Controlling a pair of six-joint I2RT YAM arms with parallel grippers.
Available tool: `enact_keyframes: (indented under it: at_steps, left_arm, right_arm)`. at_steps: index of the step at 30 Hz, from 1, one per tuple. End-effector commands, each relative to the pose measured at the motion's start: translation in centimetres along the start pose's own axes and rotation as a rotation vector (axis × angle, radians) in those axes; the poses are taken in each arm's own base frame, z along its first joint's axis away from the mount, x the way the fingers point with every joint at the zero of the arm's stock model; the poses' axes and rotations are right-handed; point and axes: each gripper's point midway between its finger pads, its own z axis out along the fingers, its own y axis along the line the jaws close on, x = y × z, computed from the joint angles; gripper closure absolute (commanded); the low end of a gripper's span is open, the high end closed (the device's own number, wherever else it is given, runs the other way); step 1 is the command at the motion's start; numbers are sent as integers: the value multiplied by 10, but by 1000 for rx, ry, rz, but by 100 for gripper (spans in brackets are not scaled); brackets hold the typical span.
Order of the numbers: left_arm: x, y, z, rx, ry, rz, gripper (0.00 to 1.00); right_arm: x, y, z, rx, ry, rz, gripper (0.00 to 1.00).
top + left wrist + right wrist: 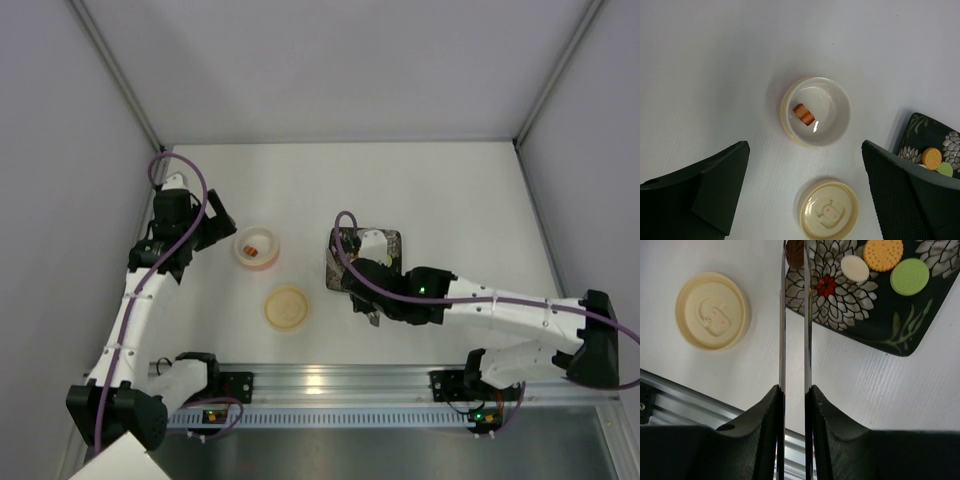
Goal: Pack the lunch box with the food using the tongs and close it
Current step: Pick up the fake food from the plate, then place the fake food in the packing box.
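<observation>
Right tool (795, 388) clamped narrow on tongs (782, 330). Left tool (218, 225) wide, empty, near box (785, 107) on white worktop (440, 190); orange-red piece (804, 114) inside. Food (883, 253) on plate (880, 325), lid (712, 311) beside. Pale walls (330, 60) around. Tong tips, brown bit (795, 252) cut off by frame edge.

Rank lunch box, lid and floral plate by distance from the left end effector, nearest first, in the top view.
1. Lunch box, just right of the left end effector.
2. Lid, nearer the arm bases.
3. Floral plate, farthest right, partly under the right arm.
</observation>
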Motion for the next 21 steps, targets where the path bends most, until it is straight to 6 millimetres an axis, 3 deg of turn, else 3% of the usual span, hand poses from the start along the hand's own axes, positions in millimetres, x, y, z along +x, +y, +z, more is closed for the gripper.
enact_keyframes:
  at_steps: [1,4,7,11,13,17,21]
  left_arm:
    - [-11,-5,-5,31,-49,2,1]
    - [-11,-4,-5,26,-51,4,1]
    - [-11,-3,-4,23,-51,2,1]
    - [-11,-1,-1,10,-49,2,1]
    - [-10,0,0,5,-46,2,1]
    - [-8,2,1,-7,-42,3,1]
    - [-9,2,0,-8,-48,3,1]
  right_arm:
    - [-35,14,-13,-3,-88,-27,79]
    - [-53,32,-12,-18,-104,-57,79]
    - [-82,67,-11,-85,-133,-68,78]
    - [-99,108,15,-120,-118,-116,79]
    - [-114,128,15,-159,-131,-124,79]
    - [-114,155,41,-183,-93,-159,80]
    - [-113,167,57,-194,-65,-166,80]
